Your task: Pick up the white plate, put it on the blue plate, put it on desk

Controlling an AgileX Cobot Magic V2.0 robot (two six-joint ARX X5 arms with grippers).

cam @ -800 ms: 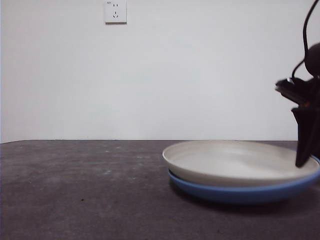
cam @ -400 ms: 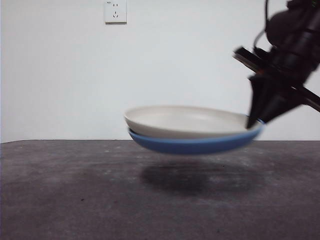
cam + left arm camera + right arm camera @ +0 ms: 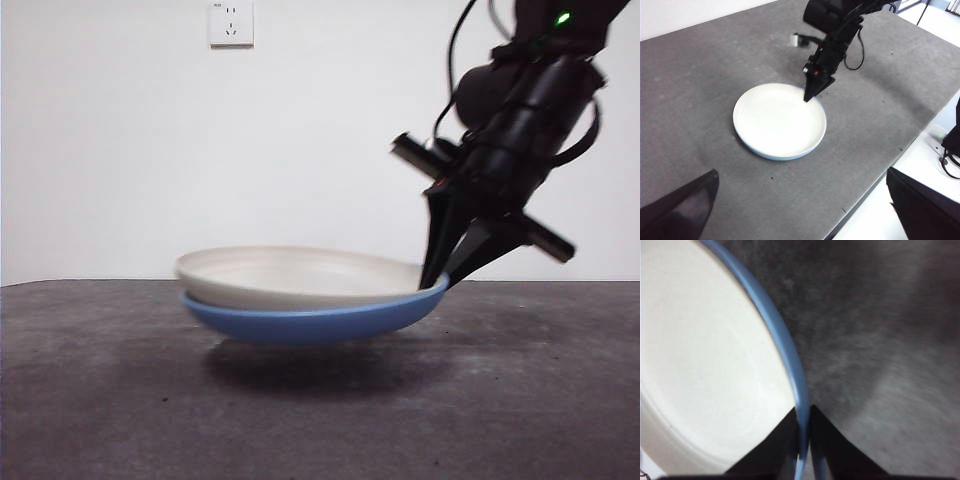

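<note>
The cream white plate (image 3: 295,272) sits nested in the blue plate (image 3: 310,322). My right gripper (image 3: 441,281) is shut on the right-hand rim of the stack and holds it tilted just above the desk (image 3: 90,400), with a shadow beneath. In the right wrist view the jaws (image 3: 804,440) pinch the blue rim (image 3: 782,347) beside the white plate (image 3: 705,365). The left wrist view looks down from high up on the white plate (image 3: 777,120), the blue rim (image 3: 771,156) and the right gripper (image 3: 809,97). My left gripper (image 3: 801,172) is open and empty, far above.
A wall socket (image 3: 231,22) is on the white wall behind. The desk's edge (image 3: 875,180) runs close to the plates on the side nearest the left arm, with a white floor beyond it.
The right gripper has lifted the stacked plates off the desk at the right, carried them leftward toward the middle, and they now hang lower than half a second ago.
</note>
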